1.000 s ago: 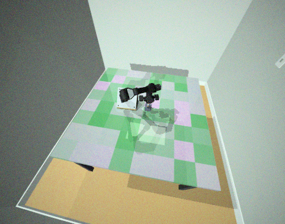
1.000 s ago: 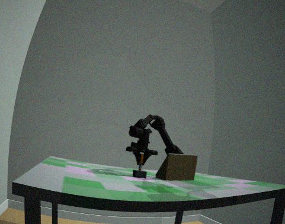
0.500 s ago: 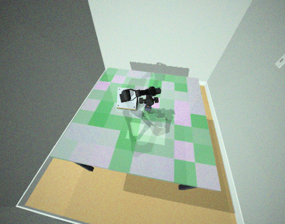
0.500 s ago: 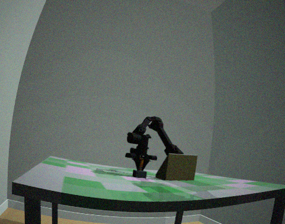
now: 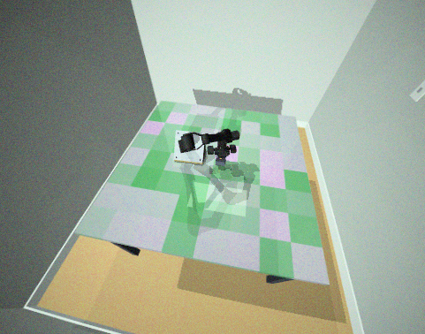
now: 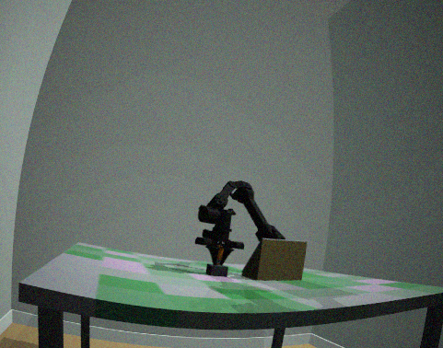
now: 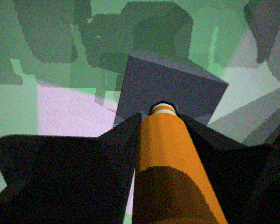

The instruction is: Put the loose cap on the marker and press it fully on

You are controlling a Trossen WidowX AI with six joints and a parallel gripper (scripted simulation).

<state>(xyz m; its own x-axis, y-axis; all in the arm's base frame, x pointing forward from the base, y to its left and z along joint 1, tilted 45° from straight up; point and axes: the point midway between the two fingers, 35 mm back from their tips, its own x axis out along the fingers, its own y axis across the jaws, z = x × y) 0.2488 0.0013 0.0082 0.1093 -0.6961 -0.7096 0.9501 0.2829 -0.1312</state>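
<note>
My gripper [image 5: 221, 155] [image 6: 219, 261] [image 7: 159, 119] points down over the holder block and is shut on the orange cap [image 6: 220, 253] [image 7: 167, 142]. The cap reaches up between the fingers toward the wrist camera, its upper part in dark shadow. The dark holder block [image 5: 220, 163] [image 6: 216, 271] [image 7: 166, 80] stands on the table just under the fingertips. Of the marker [image 7: 163, 108], only a short white part with an orange band shows at the cap's lower end, above the block. How far the cap sits on the marker cannot be told; the fingers hide their sides.
The arm rises from a block-like base [image 5: 180, 155] [image 6: 284, 260] with a white top and brown side, close beside the holder block. The table [image 5: 144, 225] [image 6: 127, 292] has a green, grey and pink patchwork top. Shadows of the arm fall across it.
</note>
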